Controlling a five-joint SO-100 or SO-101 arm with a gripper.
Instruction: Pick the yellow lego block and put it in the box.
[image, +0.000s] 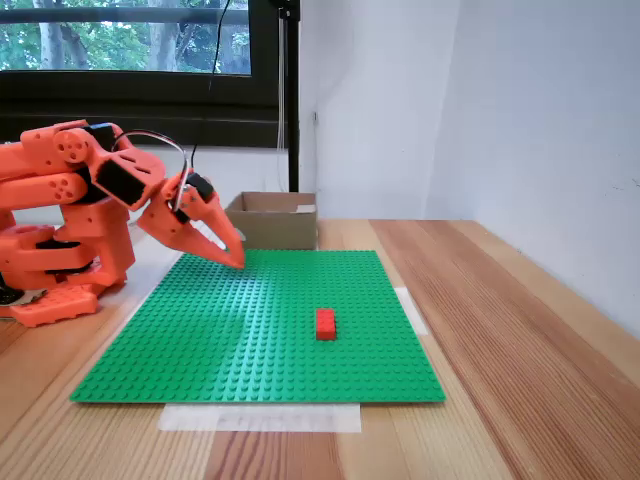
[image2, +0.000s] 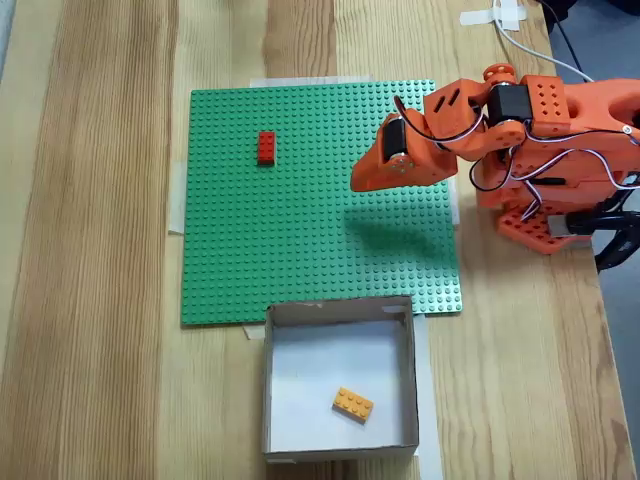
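A strip of white tape (image: 260, 417) lies on the table (image: 500, 400) at the near edge of the green baseplate (image: 250, 330). The pincer (image: 228, 248) hangs clenched and empty above the baseplate. The yellow lego block (image2: 353, 404) lies inside the box (image2: 340, 455), so the placing looks done. Next, the arm need only rest; the red brick (image: 326, 323) stays untouched.
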